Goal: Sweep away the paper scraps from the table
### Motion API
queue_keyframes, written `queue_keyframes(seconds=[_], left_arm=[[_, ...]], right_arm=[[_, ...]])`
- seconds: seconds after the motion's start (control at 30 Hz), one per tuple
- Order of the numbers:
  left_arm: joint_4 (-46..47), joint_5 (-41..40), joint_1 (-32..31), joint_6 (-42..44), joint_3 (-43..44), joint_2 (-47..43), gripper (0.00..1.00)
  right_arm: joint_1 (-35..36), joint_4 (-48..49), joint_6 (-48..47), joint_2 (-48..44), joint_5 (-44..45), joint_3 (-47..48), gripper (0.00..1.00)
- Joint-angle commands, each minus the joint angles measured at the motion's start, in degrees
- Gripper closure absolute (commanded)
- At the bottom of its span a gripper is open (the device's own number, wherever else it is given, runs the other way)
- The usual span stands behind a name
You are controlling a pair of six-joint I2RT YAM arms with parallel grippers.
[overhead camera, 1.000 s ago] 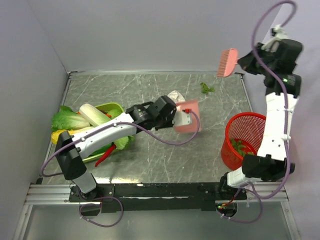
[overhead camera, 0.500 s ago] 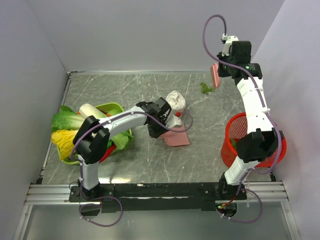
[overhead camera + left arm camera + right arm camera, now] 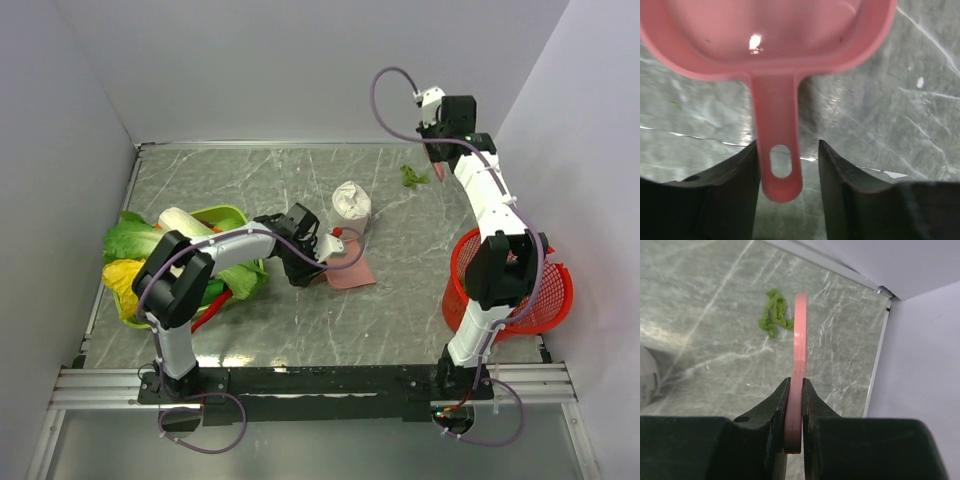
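A small clump of green paper scraps (image 3: 412,177) lies at the back right of the dark marble table (image 3: 250,175); it also shows in the right wrist view (image 3: 775,315). My right gripper (image 3: 441,152) is shut on a pink brush (image 3: 800,335), held edge-on just right of the scraps. A pink dustpan (image 3: 346,270) lies flat mid-table. My left gripper (image 3: 312,262) is open around the dustpan's handle (image 3: 777,150). In the left wrist view the left gripper (image 3: 787,148) has its left finger against the handle and a gap on the right.
A white crumpled lump (image 3: 350,200) sits just behind the dustpan. A red mesh basket (image 3: 520,300) stands at the right edge. A green bowl (image 3: 222,215) with lettuce (image 3: 130,240) and other vegetables fills the left side. Walls close in the back and sides.
My left gripper lowered the dustpan flat onto the table and its jaws opened. My right arm swung the brush from high at the far right down and left, beside the scraps.
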Motion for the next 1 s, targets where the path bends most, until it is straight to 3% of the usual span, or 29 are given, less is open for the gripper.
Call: queue_keyframes(seconds=[0.0,0.27,0.67,0.83,0.97], left_arm=[[7.86,5.39,1.64,1.97,-2.49,-4.22,0.47],[12.0,7.33,2.26,1.44,-5.83,-4.66,0.51],[9.98,8.82,2.17,1.26,-6.45,-5.8,0.85],[8.13,9.61,2.17,1.44,-6.01,-5.89,0.9],[7.25,9.53,2.17,1.7,-5.92,-6.33,0.89]], right_arm=[[0.93,13.85,-10.72,-2.16,0.86,-5.77,1.0],[1.02,23.38,-19.18,0.29,0.77,-11.16,1.0],[1.28,28.82,-29.28,13.12,-0.46,-6.33,1.0],[1.2,29.01,-31.66,16.21,-0.46,-5.88,1.0],[1.98,24.88,-32.37,11.48,-5.46,-12.63,1.0]])
